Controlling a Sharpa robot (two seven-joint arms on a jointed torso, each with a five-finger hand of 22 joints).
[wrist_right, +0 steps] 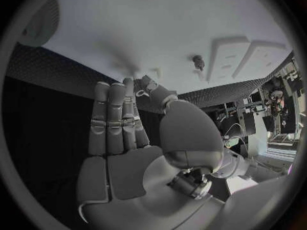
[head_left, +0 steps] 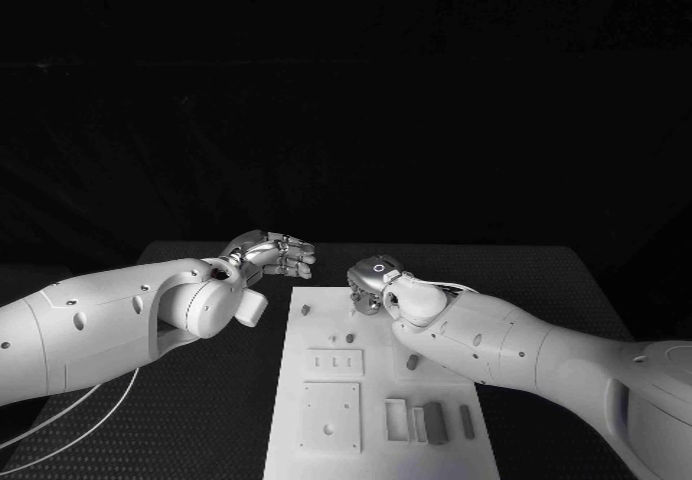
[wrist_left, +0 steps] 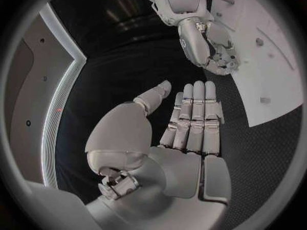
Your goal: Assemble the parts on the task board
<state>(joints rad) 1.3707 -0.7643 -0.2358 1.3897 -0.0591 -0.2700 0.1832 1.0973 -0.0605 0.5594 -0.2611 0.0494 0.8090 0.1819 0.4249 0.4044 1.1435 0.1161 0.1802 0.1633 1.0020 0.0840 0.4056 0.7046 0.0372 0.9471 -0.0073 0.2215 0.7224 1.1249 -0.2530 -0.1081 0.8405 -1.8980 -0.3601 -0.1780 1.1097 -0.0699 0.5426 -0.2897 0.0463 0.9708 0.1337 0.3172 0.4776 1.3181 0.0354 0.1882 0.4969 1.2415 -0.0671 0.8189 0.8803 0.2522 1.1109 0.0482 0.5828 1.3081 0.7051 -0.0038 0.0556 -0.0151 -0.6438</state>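
From the head, the white board (head_left: 378, 385) lies in the middle of the table (head_left: 577, 290), with small parts (head_left: 433, 420) near its front. The left hand (head_left: 268, 254) hangs beside its far corner.

The left wrist shows flat, empty fingers (wrist_left: 192, 117).

The right wrist shows the right hand (wrist_right: 128, 138) holding a small part, fingertips touching the board.

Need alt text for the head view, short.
Two white robot arms reach in over a black table, with the white task board between them. The right hand rests on the board's far end; the left hand sits just off its far left corner, holding nothing. Small grey parts lie at the board's near right.
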